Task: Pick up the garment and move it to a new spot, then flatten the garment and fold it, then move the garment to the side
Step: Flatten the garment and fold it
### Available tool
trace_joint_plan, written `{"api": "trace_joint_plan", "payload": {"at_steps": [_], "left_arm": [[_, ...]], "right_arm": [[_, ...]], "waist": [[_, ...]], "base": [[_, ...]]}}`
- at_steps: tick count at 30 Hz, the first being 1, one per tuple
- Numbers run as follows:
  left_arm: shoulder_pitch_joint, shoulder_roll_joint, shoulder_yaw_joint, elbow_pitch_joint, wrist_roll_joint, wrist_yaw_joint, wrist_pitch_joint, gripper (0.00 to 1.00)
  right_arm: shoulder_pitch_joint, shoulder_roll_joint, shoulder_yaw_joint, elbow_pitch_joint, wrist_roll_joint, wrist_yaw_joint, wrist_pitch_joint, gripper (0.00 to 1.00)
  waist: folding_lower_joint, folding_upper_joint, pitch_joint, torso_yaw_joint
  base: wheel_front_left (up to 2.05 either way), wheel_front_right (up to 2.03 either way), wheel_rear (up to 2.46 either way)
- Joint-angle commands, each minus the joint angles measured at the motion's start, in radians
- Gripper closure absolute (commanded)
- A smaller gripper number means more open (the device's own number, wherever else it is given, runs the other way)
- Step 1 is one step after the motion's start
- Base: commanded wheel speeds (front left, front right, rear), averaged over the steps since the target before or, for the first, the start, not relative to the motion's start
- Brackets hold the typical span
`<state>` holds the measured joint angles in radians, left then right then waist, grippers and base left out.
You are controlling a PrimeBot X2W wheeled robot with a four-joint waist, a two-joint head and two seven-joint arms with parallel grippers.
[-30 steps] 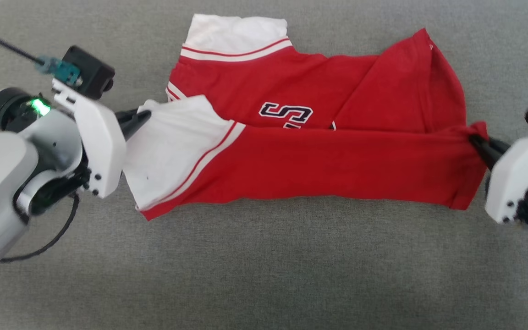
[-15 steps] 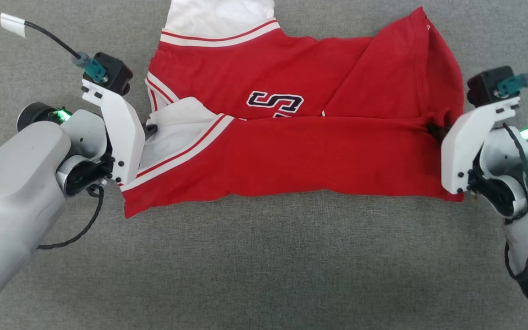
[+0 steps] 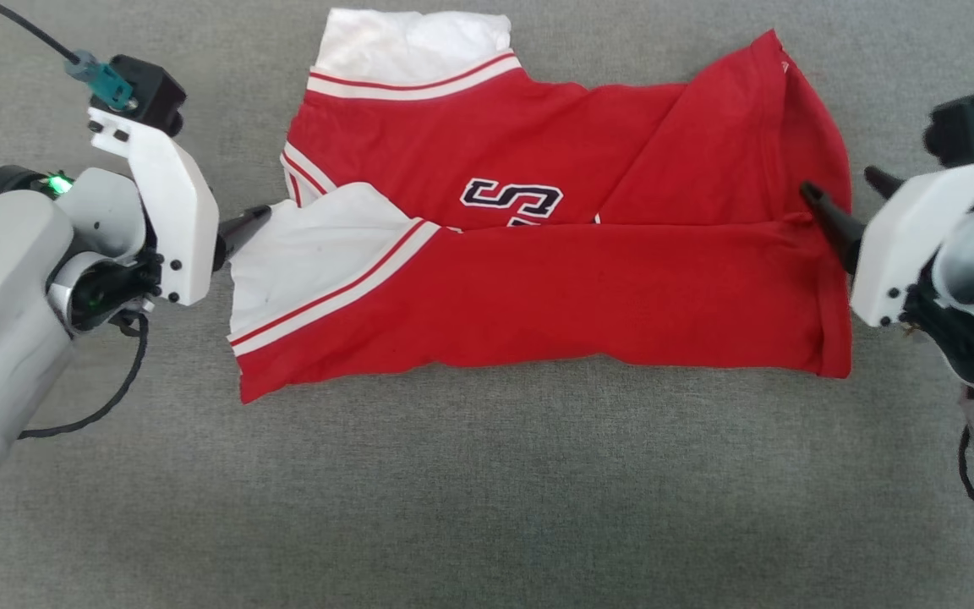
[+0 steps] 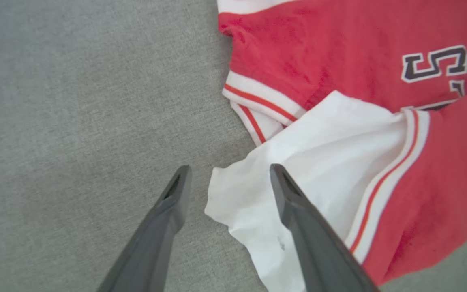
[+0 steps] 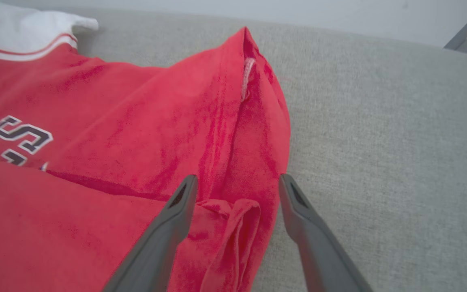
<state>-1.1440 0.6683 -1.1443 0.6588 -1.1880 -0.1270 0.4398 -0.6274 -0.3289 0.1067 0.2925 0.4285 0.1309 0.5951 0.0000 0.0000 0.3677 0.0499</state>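
You are looking at the garment (image 3: 538,288) lying spread across the grey cloth-covered counter (image 3: 487,491), collar end toward your left arm and hem toward your right. Its near long edge is lying doubled over the front, so a red band is covering the lower part of the dark, white-edged lettering (image 3: 511,197). One white sleeve (image 3: 318,241) is sitting on top at the left end, its red-and-white stripes slanting across the fold. The other sleeve (image 3: 415,42) is sticking out at the far left corner.

Your left pincer (image 4: 229,168) is standing released, with its fingers spread wide. In the left wrist view, one finger is hovering over bare counter and the other over the white sleeve, whose corner is lying in the gap between them. You cannot tell from these views whether either finger is touching the cloth.

Your right pincer (image 5: 237,177) is likewise standing released at the hem end. In the right wrist view, one finger is hanging over the red cloth and the other over the grey counter just beside the shirt's edge. A small bunched fold of hem is lying between them, held by neither. A pale tag (image 5: 248,77) is showing along the far hem corner.
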Motion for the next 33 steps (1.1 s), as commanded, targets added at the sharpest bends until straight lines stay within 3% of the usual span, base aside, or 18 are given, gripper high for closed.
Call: {"api": "trace_joint_plan", "payload": {"at_steps": [1, 8, 14, 17, 18, 20, 28, 33], "left_arm": [[0.003, 0.010, 0.002, -0.023, -0.001, 0.007, 0.000, 0.00], [0.071, 0.111, 0.004, -0.240, -0.017, 0.108, 0.019, 0.00], [0.170, 0.213, 0.005, -0.492, -0.042, 0.245, 0.026, 0.00], [0.229, 0.255, 0.007, -0.593, -0.070, 0.314, 0.023, 0.00], [0.229, 0.255, 0.007, -0.593, -0.070, 0.314, 0.023, 0.00], [0.276, 0.287, 0.009, -0.670, -0.098, 0.373, 0.014, 0.00], [0.368, 0.304, 0.037, -0.698, -0.173, 0.469, -0.031, 0.00], [0.399, 0.281, 0.054, -0.622, -0.219, 0.484, -0.047, 0.00]], "right_arm": [[0.021, 0.006, -0.020, -0.022, -0.011, 0.000, -0.024, 0.00], [0.120, 0.084, -0.186, -0.180, -0.080, 0.000, -0.186, 0.00], [0.204, 0.170, -0.287, -0.326, -0.172, 0.000, -0.306, 0.00], [0.243, 0.197, -0.301, -0.392, -0.215, 0.000, -0.372, 0.00], [0.243, 0.197, -0.301, -0.392, -0.215, 0.000, -0.372, 0.00], [0.280, 0.216, -0.314, -0.441, -0.252, 0.000, -0.430, 0.00], [0.345, 0.258, -0.327, -0.491, -0.268, 0.000, -0.481, 0.00], [0.362, 0.272, -0.321, -0.492, -0.252, 0.000, -0.471, 0.00]], "waist": [[0.0000, 0.0000, -0.010, 0.005], [0.0000, 0.0000, -0.046, 0.019], [0.0000, 0.0000, -0.060, 0.023], [0.0000, 0.0000, -0.062, 0.020], [0.0000, 0.0000, -0.062, 0.020], [0.0000, 0.0000, -0.061, 0.014], [0.0000, 0.0000, -0.052, -0.026], [0.0000, 0.0000, -0.039, -0.060]], "base": [[0.00, 0.00, 0.00], [0.00, 0.00, 0.00], [0.00, 0.00, 0.00], [0.00, 0.00, 0.00], [0.00, 0.00, 0.00], [0.00, 0.00, 0.00], [0.00, 0.00, 0.00], [0.00, 0.00, 0.00]]}}
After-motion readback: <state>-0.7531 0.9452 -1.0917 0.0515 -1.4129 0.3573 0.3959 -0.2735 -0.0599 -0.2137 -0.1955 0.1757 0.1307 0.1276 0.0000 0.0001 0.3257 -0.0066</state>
